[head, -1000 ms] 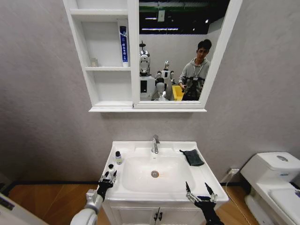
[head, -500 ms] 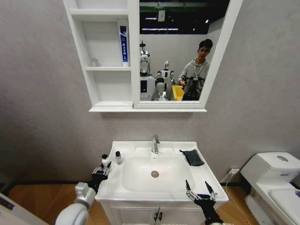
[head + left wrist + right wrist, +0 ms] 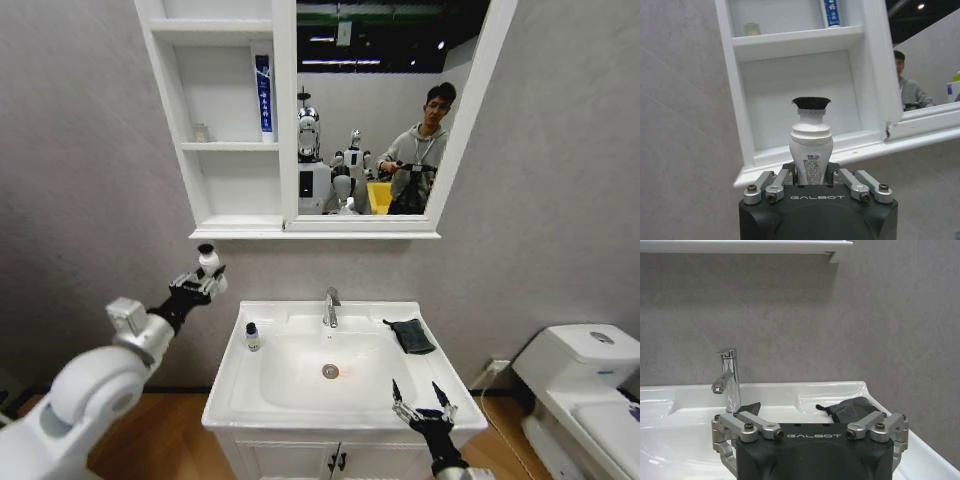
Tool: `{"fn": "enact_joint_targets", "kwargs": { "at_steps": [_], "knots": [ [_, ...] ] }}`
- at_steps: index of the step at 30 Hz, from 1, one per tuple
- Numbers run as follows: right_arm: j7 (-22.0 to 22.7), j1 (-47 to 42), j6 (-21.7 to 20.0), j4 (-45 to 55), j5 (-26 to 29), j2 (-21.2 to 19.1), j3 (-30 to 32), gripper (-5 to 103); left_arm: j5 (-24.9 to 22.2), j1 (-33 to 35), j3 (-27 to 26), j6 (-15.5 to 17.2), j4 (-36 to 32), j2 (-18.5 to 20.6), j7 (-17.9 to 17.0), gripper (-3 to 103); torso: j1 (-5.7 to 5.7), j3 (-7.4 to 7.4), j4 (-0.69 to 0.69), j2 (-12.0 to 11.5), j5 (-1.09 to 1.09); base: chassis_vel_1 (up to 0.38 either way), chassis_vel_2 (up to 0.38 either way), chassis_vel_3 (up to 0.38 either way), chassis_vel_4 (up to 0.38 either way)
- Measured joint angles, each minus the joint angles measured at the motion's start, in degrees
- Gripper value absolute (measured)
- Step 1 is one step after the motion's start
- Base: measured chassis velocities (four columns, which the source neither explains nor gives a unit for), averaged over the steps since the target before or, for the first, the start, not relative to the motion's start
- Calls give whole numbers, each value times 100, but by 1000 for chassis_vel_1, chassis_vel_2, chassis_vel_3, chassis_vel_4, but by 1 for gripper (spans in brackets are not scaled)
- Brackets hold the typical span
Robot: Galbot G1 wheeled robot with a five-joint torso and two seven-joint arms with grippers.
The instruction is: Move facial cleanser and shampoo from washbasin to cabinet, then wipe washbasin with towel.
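Now your left gripper [image 3: 203, 278] clamps a small white bottle with a black cap [image 3: 811, 150], raised left of the white ceramic washbasin [image 3: 450, 395] and below the white wall-hung cabinet [image 3: 215, 170] with its open niches. A blue-and-white tube [image 3: 263, 94] stands in the middle niche. Your right gripper [image 3: 424, 405] hangs over the basin's front right rim, fingers spread wide. The dark grey folded towel [image 3: 409, 335] lies on the back right rim, beside the chrome tap [image 3: 331, 306]. A second small bottle [image 3: 253, 336] stands on the left rim.

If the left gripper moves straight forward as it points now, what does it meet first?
Probably the cabinet: the left gripper, shut on a white bottle, faces the lowest niche's back wall, though depth is unclear.
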Motion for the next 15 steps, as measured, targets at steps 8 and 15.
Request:
{"fn": "enact_joint_targets", "kwargs": {
  "at_steps": [8, 15],
  "knots": [
    [2, -6, 0, -9, -1, 8, 27, 100, -1281, -1799, 813, 575, 579, 629, -350, 30, 0, 0, 1, 0, 1, 0, 0, 0, 0],
    [2, -53, 3, -18, -65, 47, 29, 100, -1976, -3718, 2316, 936, 1163, 249, -729, 30, 0, 0, -3, 0, 2, 0, 0, 0, 0]
  ]
}}
